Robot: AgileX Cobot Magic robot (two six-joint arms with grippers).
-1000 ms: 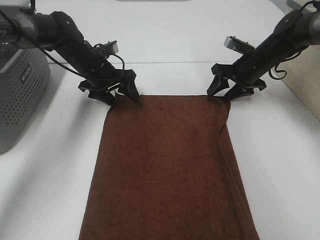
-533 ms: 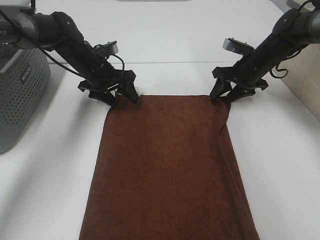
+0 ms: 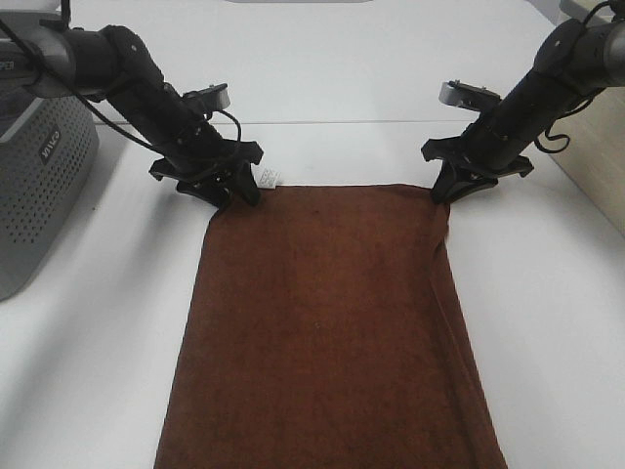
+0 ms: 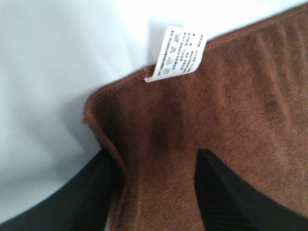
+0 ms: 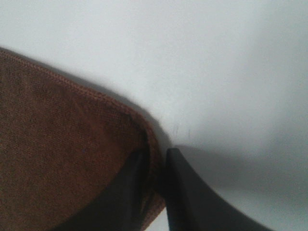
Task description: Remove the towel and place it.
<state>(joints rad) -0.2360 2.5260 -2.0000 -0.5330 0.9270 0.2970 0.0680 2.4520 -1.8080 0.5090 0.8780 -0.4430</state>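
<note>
Left hand spread astride the towel at its tagged corner, right hand pinched on the other (arms low)

The white tag on the towel carries illegible print.

At the left edge of the white tabletop, a grey perforated basket with white lettering on its side. Across the far part, a thin seam. Past the right edge, a beige panel.
</note>
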